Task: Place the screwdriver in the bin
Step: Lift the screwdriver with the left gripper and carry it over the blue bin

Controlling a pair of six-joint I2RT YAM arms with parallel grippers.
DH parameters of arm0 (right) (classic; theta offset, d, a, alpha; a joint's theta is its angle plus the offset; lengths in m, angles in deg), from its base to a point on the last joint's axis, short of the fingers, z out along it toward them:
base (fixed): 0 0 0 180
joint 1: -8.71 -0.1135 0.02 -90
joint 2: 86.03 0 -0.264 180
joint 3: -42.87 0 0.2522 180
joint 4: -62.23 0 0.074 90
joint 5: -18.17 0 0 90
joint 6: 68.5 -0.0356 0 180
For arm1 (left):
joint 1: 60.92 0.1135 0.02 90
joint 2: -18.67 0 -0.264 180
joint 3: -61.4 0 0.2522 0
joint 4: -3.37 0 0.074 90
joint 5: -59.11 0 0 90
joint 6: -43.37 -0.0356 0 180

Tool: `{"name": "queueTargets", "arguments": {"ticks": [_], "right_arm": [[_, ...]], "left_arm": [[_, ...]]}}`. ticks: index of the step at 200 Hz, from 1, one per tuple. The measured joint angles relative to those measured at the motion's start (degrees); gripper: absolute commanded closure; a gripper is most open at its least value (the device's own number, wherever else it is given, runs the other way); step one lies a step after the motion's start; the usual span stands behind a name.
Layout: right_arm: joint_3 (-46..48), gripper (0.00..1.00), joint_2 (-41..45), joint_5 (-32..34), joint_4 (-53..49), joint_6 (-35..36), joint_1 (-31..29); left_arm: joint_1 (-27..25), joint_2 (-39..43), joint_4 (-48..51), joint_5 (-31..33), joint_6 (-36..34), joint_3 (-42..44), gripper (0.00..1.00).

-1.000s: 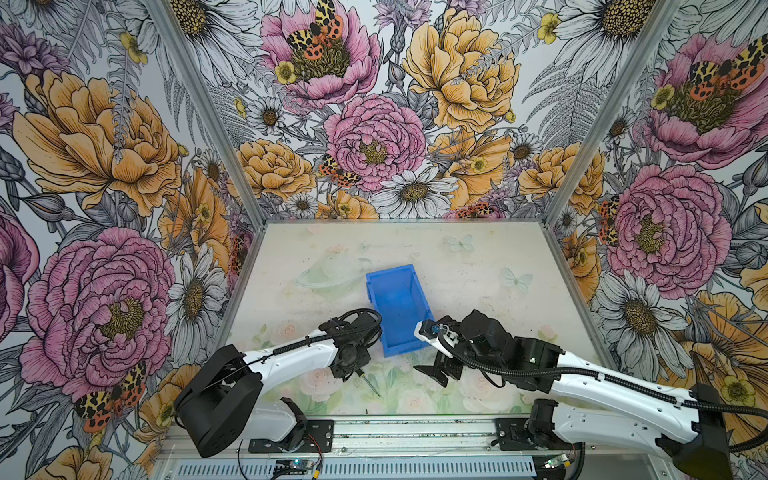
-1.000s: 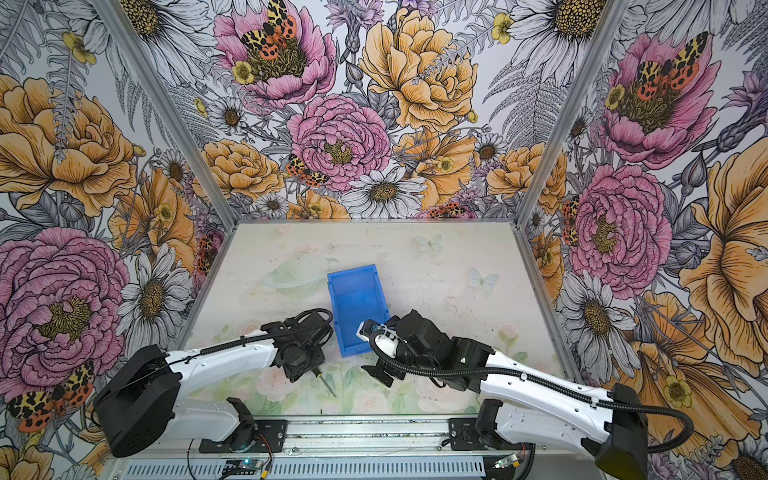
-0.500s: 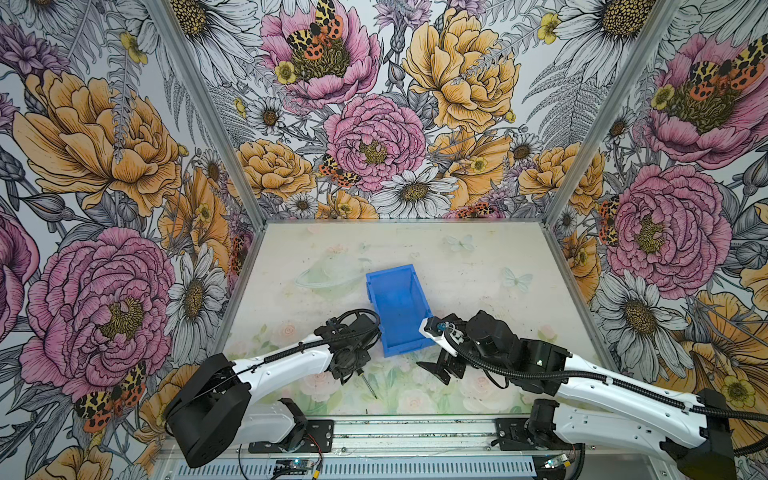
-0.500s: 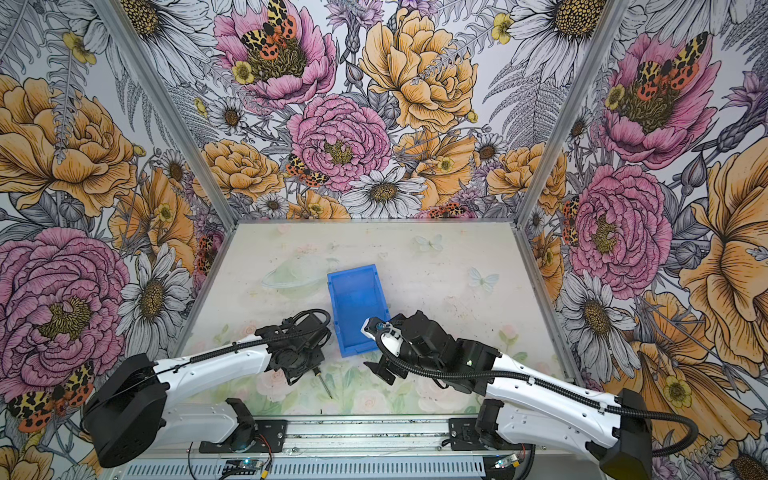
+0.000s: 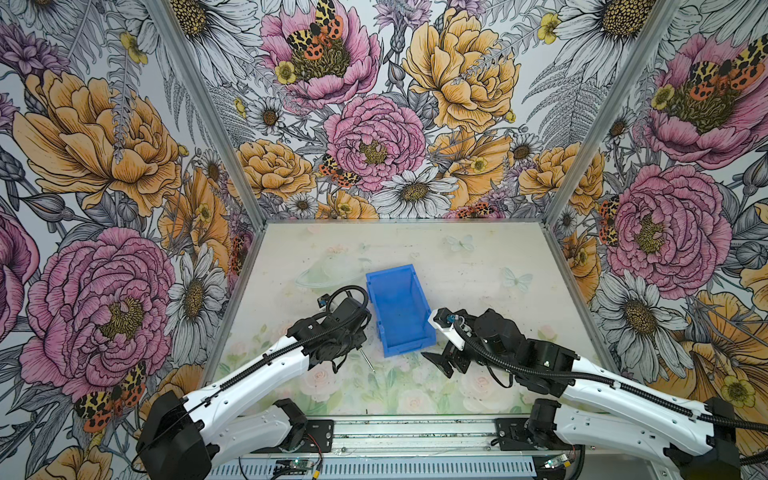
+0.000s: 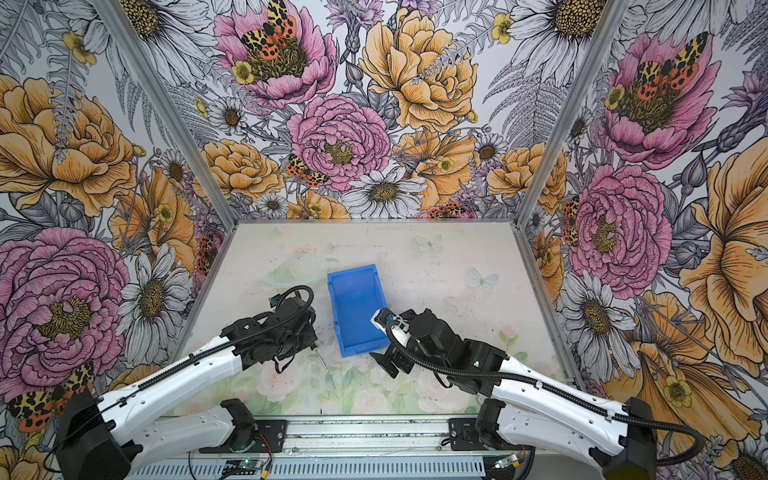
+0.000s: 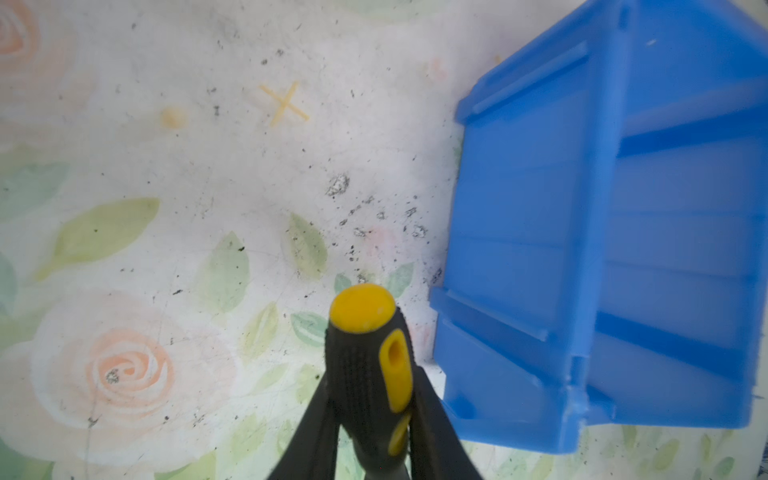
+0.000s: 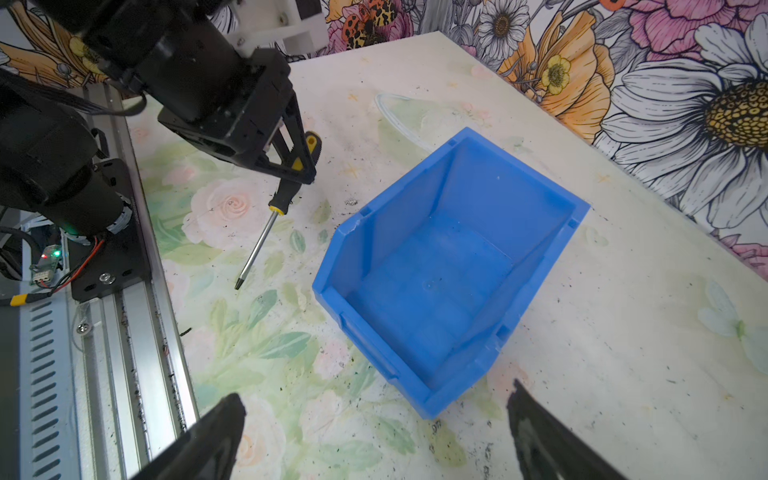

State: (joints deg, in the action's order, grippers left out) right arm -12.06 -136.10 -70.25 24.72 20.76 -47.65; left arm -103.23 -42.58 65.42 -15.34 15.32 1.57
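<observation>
Flowery walls (image 5: 374,137) all round, pale painted table (image 5: 478,257) below, blue bin (image 5: 401,309) near the middle in both top views, open top up, low end toward 6 o'clock, nothing inside. Left gripper (image 8: 301,166) squeezed shut on the black-and-yellow handle of the screwdriver (image 8: 270,216), at about 7 o'clock from the bin, just beside its near corner. Thin shaft sticking out low toward 5 o'clock, tip close to the table; cannot tell if touching. Right gripper (image 5: 444,362) wide open, holding nothing, at about 5 o'clock from the bin.

Likely troubles, only a guess: could bump the bin's tall side wall if swung across too low, then push the bin away or knock the tool loose. Could drag the tip on the table and twist the handle in the grip. Round handle, narrow grip, so could roll or slip out on the way up. Could land outside if let go too soon
</observation>
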Motion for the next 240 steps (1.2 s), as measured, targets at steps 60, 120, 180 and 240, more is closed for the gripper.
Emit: {"name": "queueTargets", "arguments": {"ticks": [60, 120, 180, 240], "right_arm": [[1.97, 0.00, 4.11, 0.17, 0.00, -4.37, 5.92], [4.31, 0.01, 7.82, 0.15, 0.02, -7.98, 9.51], [6.16, 0.00, 10.40, 0.13, -0.04, -9.64, 10.32], [6.64, 0.01, 10.80, -0.04, -0.04, -10.40, 12.52]], "left_arm": [[-0.90, -7.08, 1.31, 1.42, -5.86, -13.31, 0.99], [-4.94, -21.42, 1.25, 2.97, -11.72, -28.72, 0.99], [-5.38, -32.24, 1.27, 2.93, -13.99, -36.63, 1.00], [-5.38, -37.62, 1.25, 2.91, -14.43, -40.02, 1.00]]}}
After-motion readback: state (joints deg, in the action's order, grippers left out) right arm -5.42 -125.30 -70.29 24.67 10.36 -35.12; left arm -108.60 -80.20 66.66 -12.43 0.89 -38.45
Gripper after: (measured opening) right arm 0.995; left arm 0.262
